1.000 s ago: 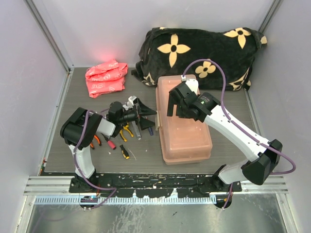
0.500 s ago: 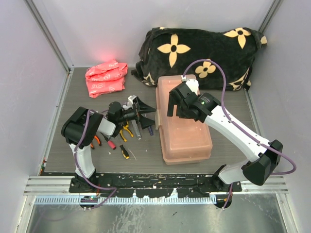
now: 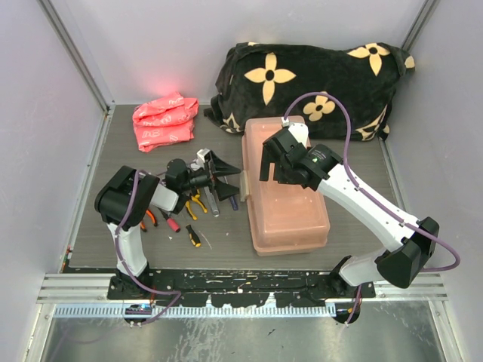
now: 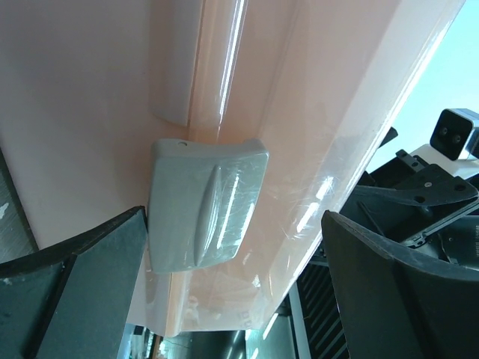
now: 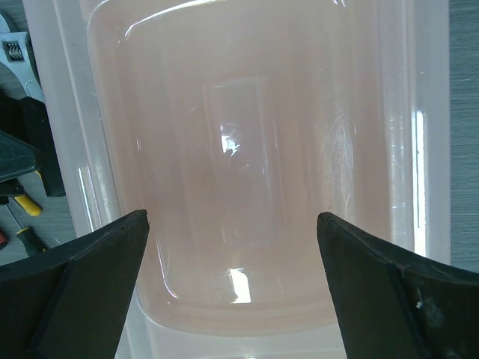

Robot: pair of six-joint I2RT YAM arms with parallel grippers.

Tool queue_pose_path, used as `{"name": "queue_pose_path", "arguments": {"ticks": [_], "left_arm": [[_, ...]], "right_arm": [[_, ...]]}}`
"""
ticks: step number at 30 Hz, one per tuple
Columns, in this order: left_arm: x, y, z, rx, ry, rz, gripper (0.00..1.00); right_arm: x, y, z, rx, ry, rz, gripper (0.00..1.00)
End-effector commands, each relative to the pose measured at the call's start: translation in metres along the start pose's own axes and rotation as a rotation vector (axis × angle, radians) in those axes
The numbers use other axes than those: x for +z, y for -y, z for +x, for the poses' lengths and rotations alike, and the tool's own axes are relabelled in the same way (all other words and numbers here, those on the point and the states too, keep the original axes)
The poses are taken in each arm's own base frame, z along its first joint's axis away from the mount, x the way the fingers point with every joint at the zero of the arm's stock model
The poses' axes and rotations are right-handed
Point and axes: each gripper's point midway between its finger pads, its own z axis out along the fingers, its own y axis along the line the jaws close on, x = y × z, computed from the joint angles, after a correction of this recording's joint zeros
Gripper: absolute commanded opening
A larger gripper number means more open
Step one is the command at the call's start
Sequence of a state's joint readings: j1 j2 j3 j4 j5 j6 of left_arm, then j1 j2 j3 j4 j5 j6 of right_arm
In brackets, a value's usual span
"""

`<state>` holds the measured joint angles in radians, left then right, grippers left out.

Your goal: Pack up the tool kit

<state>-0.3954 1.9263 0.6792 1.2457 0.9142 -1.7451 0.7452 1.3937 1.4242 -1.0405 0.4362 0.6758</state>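
Evidently early: toolbox shut, tools loose, both grippers wide at the box

Table holds everything. Toolbox, salmon-pink translucent, sits centre-right with its long side running away from the arm bases; the lid looks down, so nothing seems packed yet. Right gripper hangs over the middle of the lid, fingers spread wide, lid plastic showing between them, gripping nothing. Left gripper points sideways at the box's left wall, jaws also spread and empty, close to the wall; contact cannot be told. Grey latch on that wall sits between the left fingers, nearer one of them, and appears snapped closed. Small tools lie on the table just left of the box, under and around the left wrist: silver wrench, orange-handled pliers, yellow-handled screwdriver.

Step in hand, judged: opening the box, left arm lining up on the latch while the right one is placed to steady or lift the lid. Next move probably needs a left fingertip to catch the latch's free edge and flip it outward; a slip off the smooth wall seems the main risk
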Motion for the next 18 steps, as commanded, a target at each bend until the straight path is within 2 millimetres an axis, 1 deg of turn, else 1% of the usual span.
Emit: {"name": "queue_pose_path", "arguments": {"ticks": [1, 3, 9, 15, 18], "left_arm": [[-0.019, 0.048, -0.005, 0.129, 0.011, 0.139, 0.98], [-0.023, 0.048, -0.006, 0.129, 0.016, 0.137, 0.98], [-0.025, 0.055, 0.0, 0.161, 0.002, 0.147, 0.98], [-0.026, 0.052, 0.002, 0.163, -0.003, 0.14, 0.98], [-0.03, 0.06, -0.001, 0.198, 0.011, 0.149, 0.98]], "right_arm": [[0.012, 0.019, 0.078, -0.056, -0.308, 0.09, 1.0], [0.012, 0.019, 0.078, -0.056, -0.309, 0.089, 1.0], [0.015, 0.013, 0.077, -0.063, -0.314, 0.08, 1.0], [0.015, 0.013, 0.076, -0.064, -0.312, 0.077, 1.0], [0.015, 0.014, 0.076, -0.063, -0.309, 0.078, 1.0]]}}
